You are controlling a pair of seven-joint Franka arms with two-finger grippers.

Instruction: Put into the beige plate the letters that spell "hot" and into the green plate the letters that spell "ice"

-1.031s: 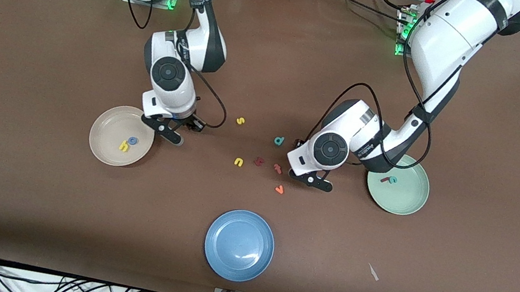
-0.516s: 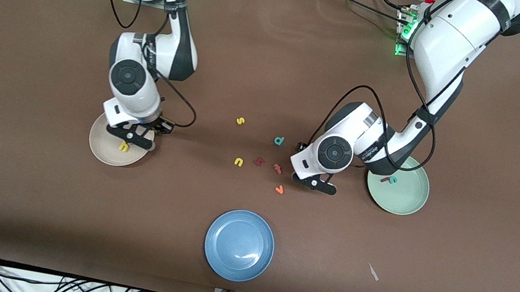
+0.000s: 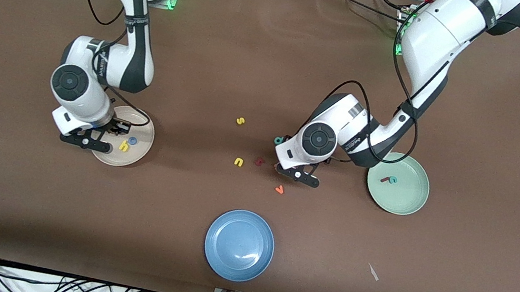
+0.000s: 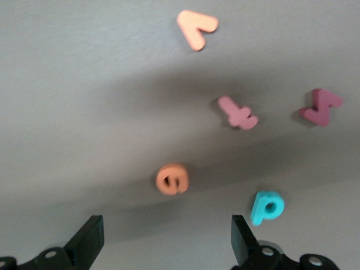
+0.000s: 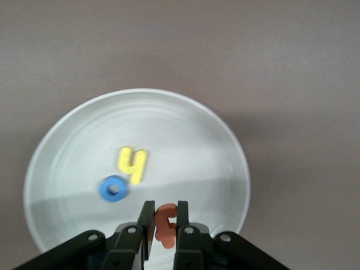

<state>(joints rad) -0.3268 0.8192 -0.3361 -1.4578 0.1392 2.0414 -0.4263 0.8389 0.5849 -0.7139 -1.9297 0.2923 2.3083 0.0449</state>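
The right tool (image 5: pixel 163 222) pinches the orange "t" (image 5: pixel 165 224) over the beige plate (image 3: pixel 138 151), where the yellow "h" (image 3: pixel 124 146) and blue "o" (image 3: pixel 133 141) lie. It should let go next. The left tool (image 4: pixel 166 247), spread wide, hangs over the orange "e" (image 4: pixel 172 179) on the bench, ready to drop down and pinch it for the green plate (image 3: pixel 408 201).

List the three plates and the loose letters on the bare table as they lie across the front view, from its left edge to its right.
beige plate → yellow s → yellow n → blue plate → dark red letter → teal d → orange v → green plate
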